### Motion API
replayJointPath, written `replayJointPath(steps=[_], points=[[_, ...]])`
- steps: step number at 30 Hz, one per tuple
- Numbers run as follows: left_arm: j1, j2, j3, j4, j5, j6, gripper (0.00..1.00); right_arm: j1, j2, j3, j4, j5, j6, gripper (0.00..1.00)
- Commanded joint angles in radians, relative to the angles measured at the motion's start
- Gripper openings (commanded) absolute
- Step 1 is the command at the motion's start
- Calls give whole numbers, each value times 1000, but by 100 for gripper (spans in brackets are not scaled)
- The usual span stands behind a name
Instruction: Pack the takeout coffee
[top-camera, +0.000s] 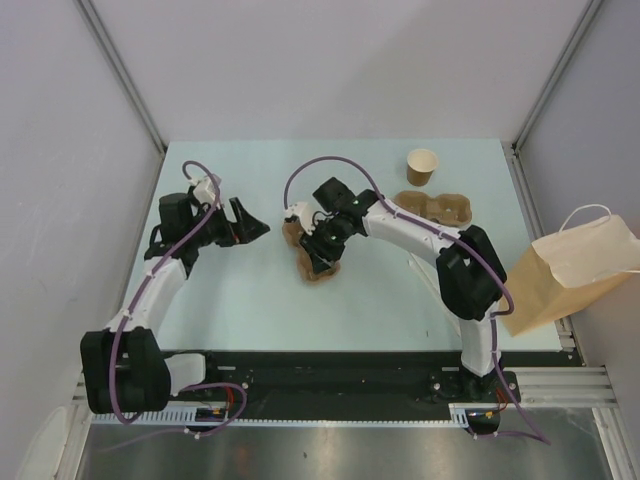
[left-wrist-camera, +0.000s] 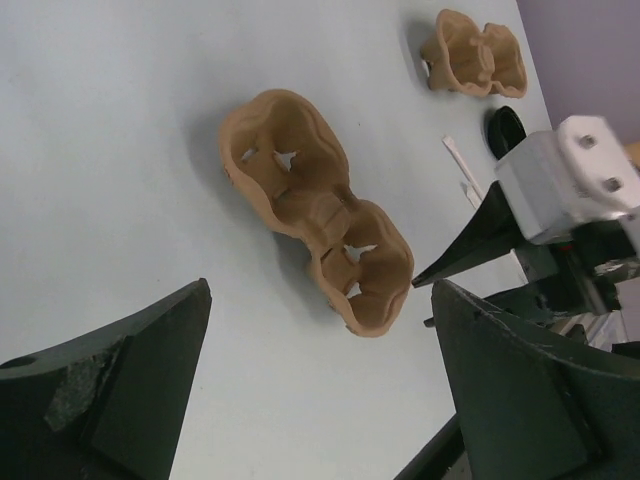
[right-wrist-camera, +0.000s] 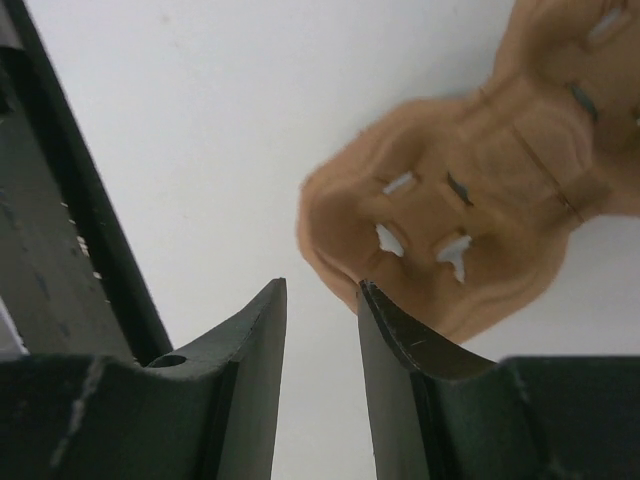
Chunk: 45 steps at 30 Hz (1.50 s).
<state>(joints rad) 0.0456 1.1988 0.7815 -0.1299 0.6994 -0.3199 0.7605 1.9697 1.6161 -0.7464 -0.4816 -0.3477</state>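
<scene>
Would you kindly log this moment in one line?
left tool open, empty | right tool ajar at near carrier rim | cup unlidded, far side | bag right edge

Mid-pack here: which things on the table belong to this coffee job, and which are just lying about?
For the job: paper cup; black round piece, perhaps a lid; near cup carrier at the right pincer; paper bag, likely the destination.
Lying about: second cup carrier beside the cup; white stick.
</scene>
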Motion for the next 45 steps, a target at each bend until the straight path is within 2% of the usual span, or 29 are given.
replayJointPath(steps=[1,5,9,11,15,18,23,36,39,42,43,45], points=[[5,-2,-30,42,35,-33,96,-4,-17,97,-7,-98,75,39],[-9,27,-48,21,-3,-18,94,-33,-71,131,-16,-112,102,42],[-36,82,-50,3,-49,-24,88,-93,-117,136,-24,-94,124,46],[-88,117,-48,1,-72,-25,86,-134,-144,127,-30,-74,127,47],[-164,195,-9,15,-101,-24,84,-217,-199,58,-10,-69,148,48],[-167,261,34,48,-142,-41,79,-288,-242,-28,-4,-97,161,49],[-173,381,87,96,-144,-80,72,-366,-272,-67,-18,-118,144,49],[-220,573,225,125,-127,-114,61,-397,-241,-61,-19,-140,144,48],[-225,610,245,115,-129,-117,53,-397,-246,-58,-45,-134,131,48],[-225,622,262,78,-135,-101,36,-403,-253,-58,-73,-127,110,47],[-225,619,265,64,-136,-93,27,-408,-261,-58,-79,-127,104,48],[-225,596,263,12,-127,-67,19,-412,-270,-58,-88,-126,99,47]])
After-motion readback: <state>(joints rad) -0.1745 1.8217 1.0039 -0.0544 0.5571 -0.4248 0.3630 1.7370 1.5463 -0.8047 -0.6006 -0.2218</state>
